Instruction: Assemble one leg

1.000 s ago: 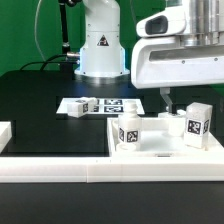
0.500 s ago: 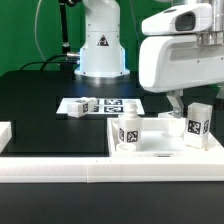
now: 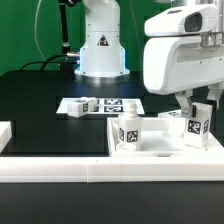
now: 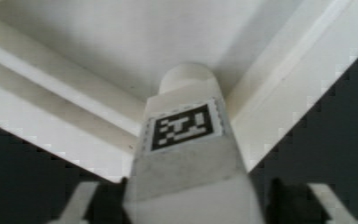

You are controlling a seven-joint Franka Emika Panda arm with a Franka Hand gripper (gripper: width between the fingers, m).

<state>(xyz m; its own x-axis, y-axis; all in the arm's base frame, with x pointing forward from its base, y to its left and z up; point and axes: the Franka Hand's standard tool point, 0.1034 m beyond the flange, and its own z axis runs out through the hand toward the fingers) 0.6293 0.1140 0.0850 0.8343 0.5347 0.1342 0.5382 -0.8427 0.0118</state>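
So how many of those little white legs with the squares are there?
4. A lying leg at the marker board, a standing leg on the white panel, a third leg between the gripper's fingers, and a fourth leg lying behind the panel. Others may hide behind the gripper.

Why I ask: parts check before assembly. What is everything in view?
Stubby white plastic tagged legs: four, white; first leg upright on the panel between the gripper's fingers, second leg upright on the panel toward the exterior view's left, third leg lying at the marker board, fourth leg lying behind the panel.
Large flat raised-edge panel: one, white, table front.
Marker board: one, white, black tags, mid-table.
Block: one, white, exterior view's left edge, cut off.
Table: one, black.
Robot base: one, white, rear.
Gripper: one, white, open around first leg.
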